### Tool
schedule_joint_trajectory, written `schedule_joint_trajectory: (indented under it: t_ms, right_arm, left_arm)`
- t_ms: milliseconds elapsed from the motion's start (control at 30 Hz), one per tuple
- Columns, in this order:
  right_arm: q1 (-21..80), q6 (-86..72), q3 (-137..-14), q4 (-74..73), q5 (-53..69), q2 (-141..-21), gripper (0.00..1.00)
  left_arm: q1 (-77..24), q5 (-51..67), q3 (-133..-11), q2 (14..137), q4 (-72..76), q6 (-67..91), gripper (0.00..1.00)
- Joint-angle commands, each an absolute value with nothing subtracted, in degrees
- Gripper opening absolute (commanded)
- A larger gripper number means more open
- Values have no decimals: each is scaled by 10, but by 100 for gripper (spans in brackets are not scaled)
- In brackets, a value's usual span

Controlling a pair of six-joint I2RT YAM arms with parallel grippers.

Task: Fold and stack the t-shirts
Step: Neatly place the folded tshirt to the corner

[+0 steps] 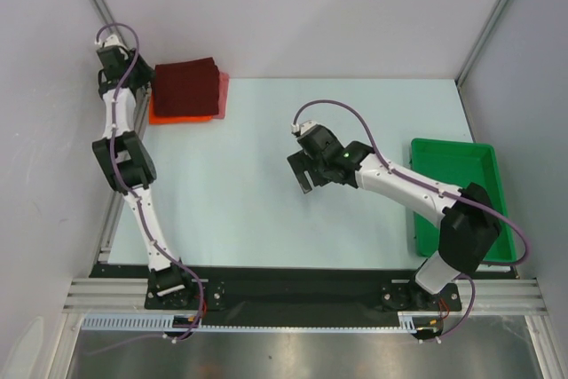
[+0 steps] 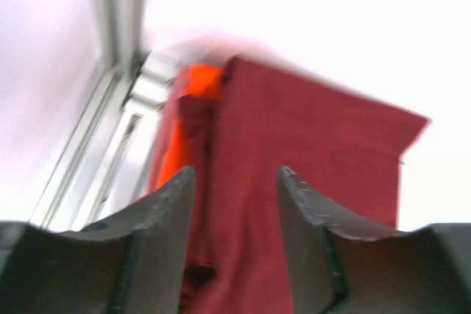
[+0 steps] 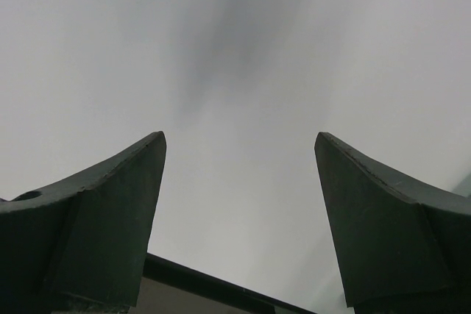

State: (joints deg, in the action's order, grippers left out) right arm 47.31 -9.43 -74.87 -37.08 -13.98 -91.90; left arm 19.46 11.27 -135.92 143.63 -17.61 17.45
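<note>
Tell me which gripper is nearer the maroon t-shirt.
Left. The left gripper sits at the left edge of the maroon t-shirt; the right gripper hovers over the table, well to its right.

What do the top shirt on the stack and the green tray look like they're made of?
Maroon t-shirt: soft cloth with a matte finish. The left wrist view shows a fine textile grain and limp folded edges.
Green tray: probably rigid plastic. It has a smooth, uniform colour and a moulded raised rim, though its finish is hard to judge from above.
</note>
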Motion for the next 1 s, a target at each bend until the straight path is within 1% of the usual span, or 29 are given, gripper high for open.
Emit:
schedule_joint_trajectory:
  t_ms: [0,67,100,167,200,233,300,400,433,600,767,833,900,967]
  right_arm:
    - [475,-96,-747,-363,-154,-892,87]
    - [475,-92,-749,-360,-153,-891,87]
    - [475,-92,-751,-359,-153,-892,87]
    - [475,-92,-751,-359,-152,-891,87]
    - [475,-91,-750,-359,-152,-889,87]
    - [475,-90,-749,-360,-153,-888,87]
    - [475,-90,-744,-363,-155,-885,87]
    - [475,-92,-737,-366,-156,-882,87]
    - [475,-91,-733,-366,-157,-881,87]
    - [475,-94,-731,-367,-156,-881,87]
    - [475,-103,-733,-370,-156,-875,87]
    - [476,-112,-733,-374,-160,-871,87]
    - [475,-115,-732,-373,-161,-862,87]
    - [471,-128,-737,-374,-158,-861,87]
  left_arm:
    - [164,122,-1337,1346,-133,164,52]
    - [157,129,-1339,1353,-148,180,48]
    - [156,132,-1339,1360,-154,186,43]
    - [156,139,-1319,1366,-158,202,37]
    - [156,137,-1315,1375,-164,206,32]
    - [158,135,-1311,1378,-170,207,22]
    - [167,120,-1296,1387,-195,215,18]
    - [190,121,-1247,1393,-187,229,3]
    - [195,119,-1233,1391,-181,230,0]
    - [221,97,-1202,1393,-163,214,0]
    - [240,129,-1254,1432,-168,244,0]
    - [240,134,-1253,1425,-164,248,1]
    - [236,156,-1238,1413,-149,256,3]
    - [222,151,-1218,1380,-154,257,5]
